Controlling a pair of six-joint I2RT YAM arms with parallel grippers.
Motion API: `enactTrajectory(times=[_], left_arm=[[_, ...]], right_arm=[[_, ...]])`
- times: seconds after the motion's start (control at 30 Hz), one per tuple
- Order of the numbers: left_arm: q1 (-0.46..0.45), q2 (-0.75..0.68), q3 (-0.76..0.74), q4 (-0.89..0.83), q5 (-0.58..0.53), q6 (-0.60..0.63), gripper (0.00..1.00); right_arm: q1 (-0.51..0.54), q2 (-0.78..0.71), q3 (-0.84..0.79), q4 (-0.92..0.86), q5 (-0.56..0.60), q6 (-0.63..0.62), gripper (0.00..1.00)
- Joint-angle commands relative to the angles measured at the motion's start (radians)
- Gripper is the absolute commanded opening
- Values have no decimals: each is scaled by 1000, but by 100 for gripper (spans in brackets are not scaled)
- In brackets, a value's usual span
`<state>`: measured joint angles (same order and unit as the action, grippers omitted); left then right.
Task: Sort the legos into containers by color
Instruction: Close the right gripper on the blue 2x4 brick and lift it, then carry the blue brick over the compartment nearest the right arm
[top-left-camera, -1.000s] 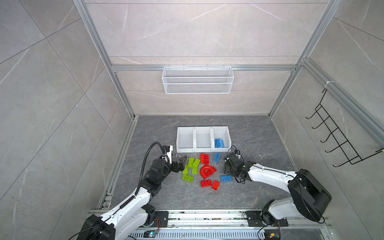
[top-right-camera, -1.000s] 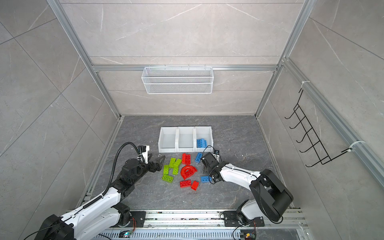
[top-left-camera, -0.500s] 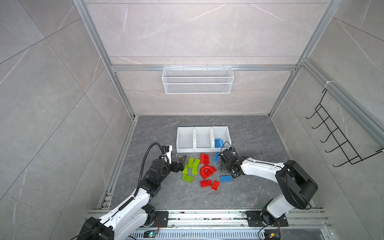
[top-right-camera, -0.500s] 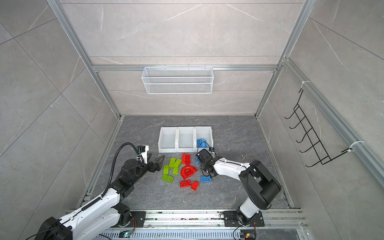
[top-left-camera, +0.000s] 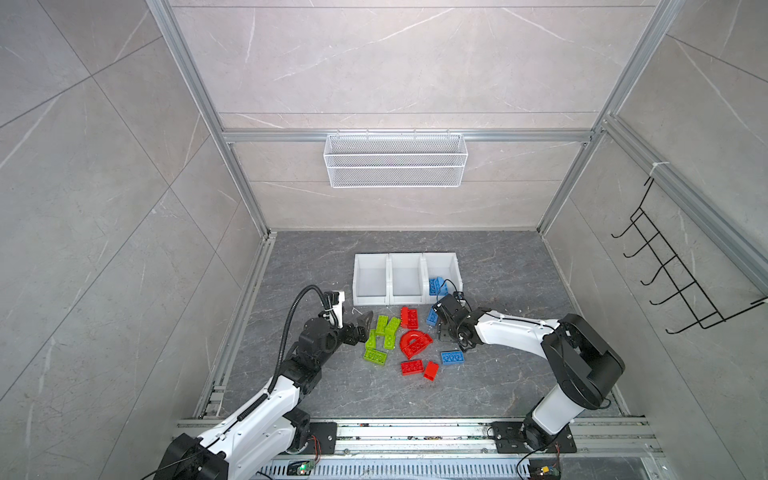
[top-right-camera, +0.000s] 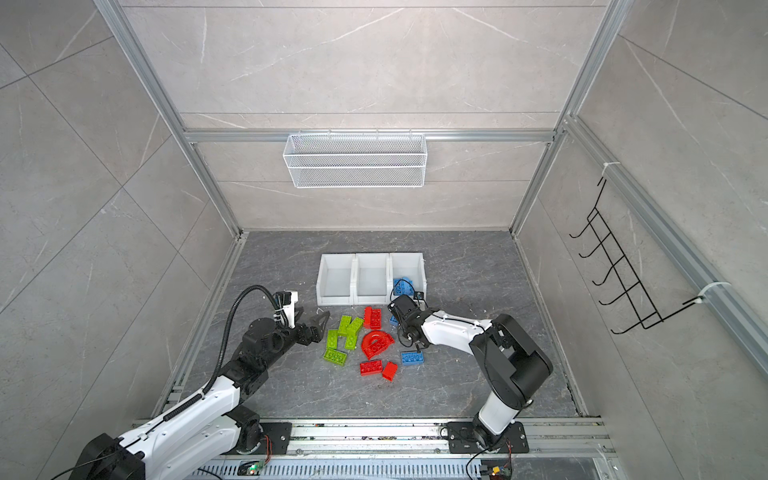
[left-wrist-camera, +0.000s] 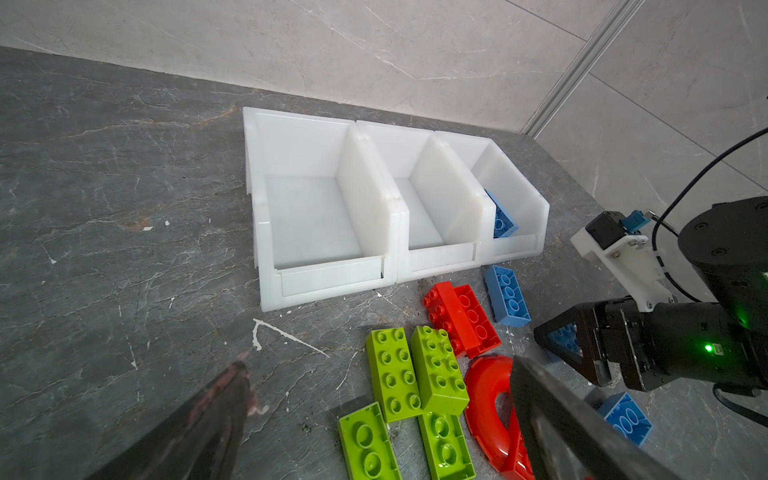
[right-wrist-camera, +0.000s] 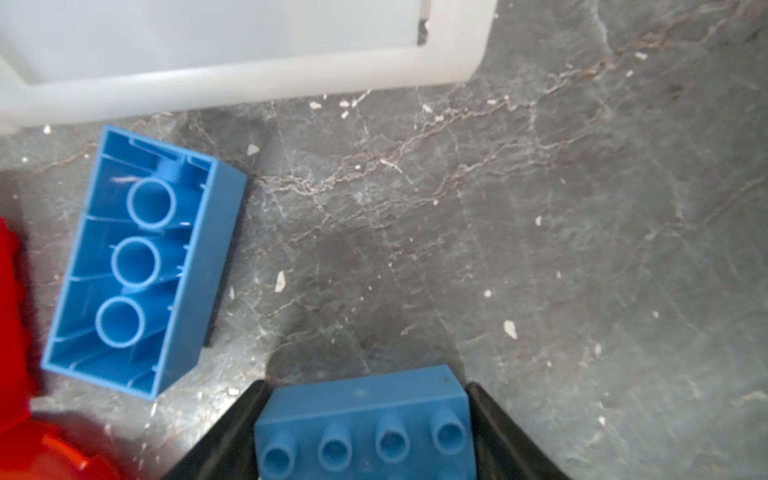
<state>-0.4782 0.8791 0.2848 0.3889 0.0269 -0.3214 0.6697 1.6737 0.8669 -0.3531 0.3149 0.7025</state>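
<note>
Three white bins (top-left-camera: 407, 297) are standing side by side on the counter (top-left-camera: 498, 270). The rightmost one is holding a tilted blue brick (top-left-camera: 435, 286), which is leaning against its wall. Just in front of that bin, an upturned blue brick (right-wrist-camera: 141, 262) is lying hollow side up. A gripped blue brick (right-wrist-camera: 361, 428) is sitting between the fingers of the right claw (right-wrist-camera: 363, 385), studs showing. Green bricks (top-left-camera: 382, 336), red bricks (top-left-camera: 409, 318), a red arch (top-left-camera: 415, 343) and a loose blue brick (top-left-camera: 451, 357) are lying clustered nearby.

Bins (top-left-camera: 389, 275) stand midway on the surface (top-left-camera: 519, 374); bricks (top-left-camera: 415, 343) crowd just in front, hemmed by left tool (top-left-camera: 365, 326) and right tool (right-wrist-camera: 363, 386) (blue brick (right-wrist-camera: 361, 428) clamped). Free: behind bins to back edge, right edge, front edge.
</note>
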Motion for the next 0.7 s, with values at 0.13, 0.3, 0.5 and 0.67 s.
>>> enactTrajectory(times=[0.13, 0.3, 0.5, 0.67], left_arm=[[-2, -19, 12, 18, -14, 30, 100], [-2, -5, 14, 22, -11, 25, 100], [-2, -3, 13, 24, -10, 24, 100], [0, 0, 12, 27, -12, 24, 100]], right_arm=[[7, 32, 24, -44, 32, -40, 62], [7, -10, 19, -56, 46, -54, 57], [7, -116, 19, -54, 30, -91, 56], [-1, -202, 74, -67, 4, -146, 56]])
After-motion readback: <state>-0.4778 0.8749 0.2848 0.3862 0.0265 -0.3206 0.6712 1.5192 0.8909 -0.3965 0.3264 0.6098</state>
